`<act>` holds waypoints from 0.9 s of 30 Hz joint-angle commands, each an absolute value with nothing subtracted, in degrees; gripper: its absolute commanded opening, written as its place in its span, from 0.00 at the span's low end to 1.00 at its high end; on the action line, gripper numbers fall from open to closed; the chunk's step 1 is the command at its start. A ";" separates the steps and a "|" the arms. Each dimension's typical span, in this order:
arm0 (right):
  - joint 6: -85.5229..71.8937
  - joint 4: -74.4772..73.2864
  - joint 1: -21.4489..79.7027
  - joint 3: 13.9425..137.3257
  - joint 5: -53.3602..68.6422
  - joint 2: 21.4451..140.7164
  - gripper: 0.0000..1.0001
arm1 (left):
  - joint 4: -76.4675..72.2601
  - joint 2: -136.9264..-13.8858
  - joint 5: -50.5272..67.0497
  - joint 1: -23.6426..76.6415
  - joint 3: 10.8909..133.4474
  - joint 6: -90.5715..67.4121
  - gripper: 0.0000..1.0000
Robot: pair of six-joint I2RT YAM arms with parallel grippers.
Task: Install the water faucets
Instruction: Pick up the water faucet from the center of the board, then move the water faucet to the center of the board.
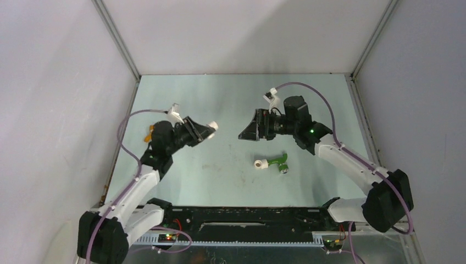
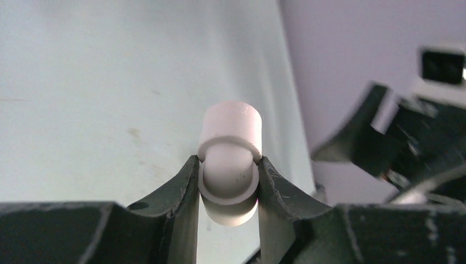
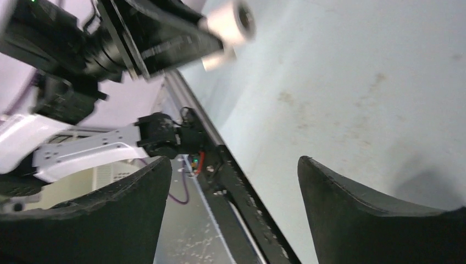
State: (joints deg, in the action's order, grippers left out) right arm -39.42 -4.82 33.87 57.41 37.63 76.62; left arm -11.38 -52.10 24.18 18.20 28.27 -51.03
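My left gripper (image 1: 209, 130) is shut on a stubby white elbow fitting (image 1: 213, 126) and holds it above the table; the left wrist view shows the fitting (image 2: 229, 157) pinched between both fingers (image 2: 184, 187). My right gripper (image 1: 245, 132) faces it from the right, open and empty, with its jaws wide apart in the right wrist view (image 3: 233, 165). The green faucet (image 1: 277, 161) lies on the table below the right gripper, with a white fitting (image 1: 258, 163) at its left end and its greyish round end at lower right. A small orange part (image 1: 149, 133), probably the orange faucet, shows behind the left arm.
The pale green table (image 1: 220, 93) is enclosed by white walls at the left, back and right. The black base rail (image 1: 242, 217) with both arm mounts runs along the near edge. Purple cables loop off each arm.
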 commanded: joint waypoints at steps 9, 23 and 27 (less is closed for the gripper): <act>-33.59 -12.63 28.50 48.35 33.18 66.71 0.93 | 26.66 -76.04 -7.34 1.68 57.62 -34.64 0.00; -35.59 -9.16 27.11 40.58 35.88 64.16 0.94 | 32.34 -95.81 -24.63 -15.98 74.03 -32.72 0.00; -35.07 -10.17 27.03 40.26 36.21 63.98 0.95 | 32.49 -100.38 -25.11 -16.63 76.31 -31.62 0.00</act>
State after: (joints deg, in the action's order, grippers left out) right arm -35.35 -11.84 27.29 40.29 34.94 64.90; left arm 30.96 -97.03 -20.10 -16.03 72.47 -33.58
